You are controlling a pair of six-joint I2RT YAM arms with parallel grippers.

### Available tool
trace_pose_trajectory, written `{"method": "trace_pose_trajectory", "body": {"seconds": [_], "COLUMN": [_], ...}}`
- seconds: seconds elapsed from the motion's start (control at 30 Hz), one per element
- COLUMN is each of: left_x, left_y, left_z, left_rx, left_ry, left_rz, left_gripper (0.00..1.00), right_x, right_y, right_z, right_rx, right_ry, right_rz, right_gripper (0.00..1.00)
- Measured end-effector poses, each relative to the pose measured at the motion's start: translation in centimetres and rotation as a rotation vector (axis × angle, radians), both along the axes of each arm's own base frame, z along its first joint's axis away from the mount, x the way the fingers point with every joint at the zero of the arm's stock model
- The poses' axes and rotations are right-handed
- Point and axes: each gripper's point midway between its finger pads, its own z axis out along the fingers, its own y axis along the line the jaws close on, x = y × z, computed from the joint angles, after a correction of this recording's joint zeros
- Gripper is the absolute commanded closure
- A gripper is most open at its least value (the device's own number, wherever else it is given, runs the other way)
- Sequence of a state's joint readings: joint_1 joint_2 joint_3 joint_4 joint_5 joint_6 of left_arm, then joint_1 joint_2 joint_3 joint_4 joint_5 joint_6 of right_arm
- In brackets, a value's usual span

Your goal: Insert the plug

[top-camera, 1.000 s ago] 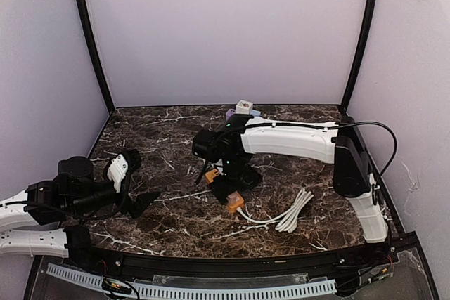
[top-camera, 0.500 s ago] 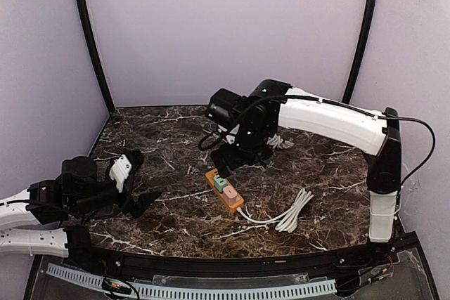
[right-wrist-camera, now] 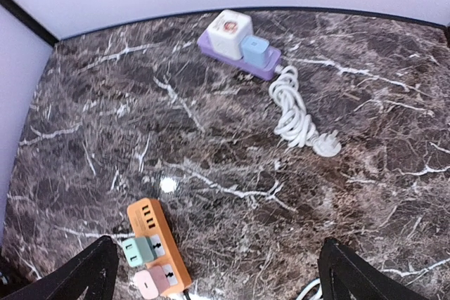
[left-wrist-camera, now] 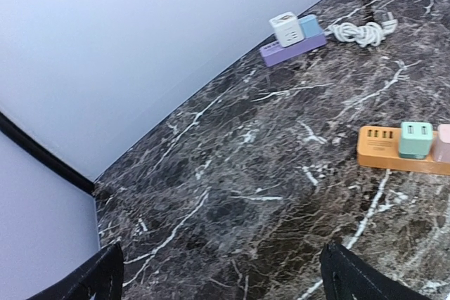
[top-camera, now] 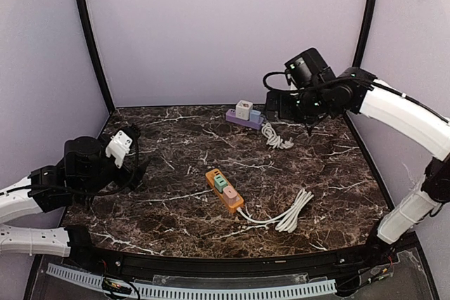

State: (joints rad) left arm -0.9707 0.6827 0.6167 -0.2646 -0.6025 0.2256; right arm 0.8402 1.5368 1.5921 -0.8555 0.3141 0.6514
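Note:
An orange power strip (top-camera: 213,175) lies mid-table, with a green plug (top-camera: 220,182) and a pink plug (top-camera: 230,192) seated side by side in it. The right wrist view shows the same strip (right-wrist-camera: 150,224), green plug (right-wrist-camera: 138,251) and pink plug (right-wrist-camera: 150,283) at its lower left. My right gripper (top-camera: 290,112) hangs high at the back right, open and holding nothing; its jaws (right-wrist-camera: 219,280) are wide apart. My left gripper (top-camera: 132,163) hovers at the left edge, open and holding nothing (left-wrist-camera: 225,287). It looks across at the orange strip (left-wrist-camera: 376,149).
A purple power strip (top-camera: 235,117) at the back wall carries a white cube adapter (top-camera: 243,109) and a blue plug (top-camera: 254,113). Its coiled white cord (top-camera: 273,135) lies beside it. The orange strip's white cable (top-camera: 287,213) loops at the front right.
My right arm lifted off the orange strip and swung up to the back right with its jaws open; the pink plug stayed in the strip. My left arm rose slightly.

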Motion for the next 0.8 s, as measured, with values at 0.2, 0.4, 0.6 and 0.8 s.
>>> {"method": "trace_pose_trajectory", "body": {"seconds": [0.2, 0.4, 0.6, 0.8], "left_x": [3.6, 5.5, 5.8, 5.5], "left_y": [4.7, 8.5, 8.8, 8.8], "left_z": [-0.2, -0.2, 0.0, 0.5], "left_rx": [0.035, -0.031, -0.153, -0.212], "left_ry": [0.014, 0.039, 0.049, 0.044], "left_rz": [0.211, 0.372, 0.414, 0.417], "left_gripper": [0.01, 0.01, 0.01, 0.01], "right_x": [0.5, -0.6, -1.0, -1.0], "right_y": [-3.3, -5.0, -5.5, -5.4], "right_z": [3.2, 4.0, 4.0, 4.2], "right_rx": [0.108, 0.143, 0.169, 0.191], "right_ry": [-0.096, -0.139, -0.148, -0.163], "right_rz": [-0.076, -0.100, -0.115, -0.116], "right_gripper": [0.01, 0.01, 0.01, 0.01]}}
